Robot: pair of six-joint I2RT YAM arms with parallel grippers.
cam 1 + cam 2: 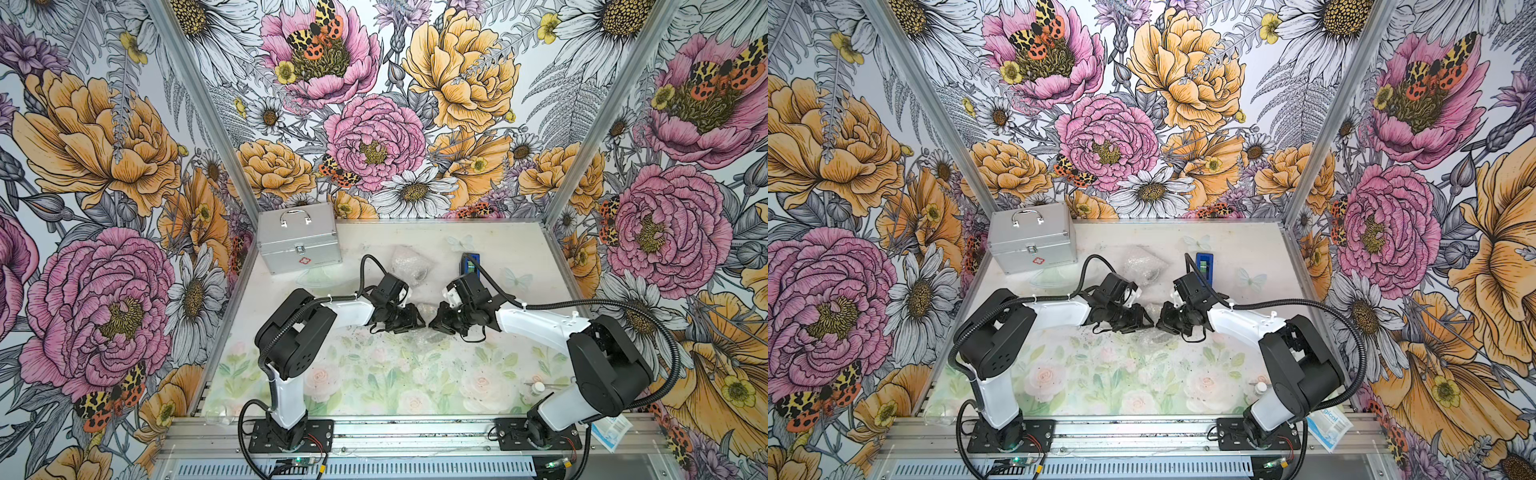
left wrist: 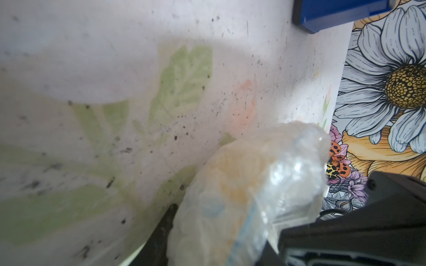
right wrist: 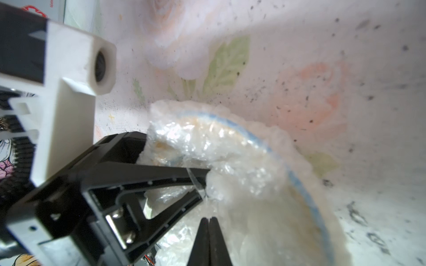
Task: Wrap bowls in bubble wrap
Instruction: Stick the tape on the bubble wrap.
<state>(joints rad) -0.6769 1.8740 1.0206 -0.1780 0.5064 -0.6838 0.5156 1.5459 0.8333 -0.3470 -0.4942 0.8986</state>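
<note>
A bowl (image 3: 265, 175), swathed in clear bubble wrap (image 3: 184, 138), stands on edge at the table's middle, its blue rim line showing through. In both top views it is a pale bundle (image 1: 427, 309) (image 1: 1152, 309) between the two facing grippers. My left gripper (image 1: 419, 322) (image 2: 227, 221) is partly open at the wrapped bowl (image 2: 242, 184). My right gripper (image 1: 434, 322) (image 3: 209, 218) is shut, its tips together against the wrap, and nothing shows between them. More loose wrap (image 1: 432, 338) lies under the grippers.
A second wrapped bundle (image 1: 407, 264) lies behind the arms. A silver case (image 1: 297, 237) stands at the back left and a blue tape dispenser (image 1: 471, 262) at the back, right of centre. A small white bottle (image 1: 538, 388) sits near the right arm's base.
</note>
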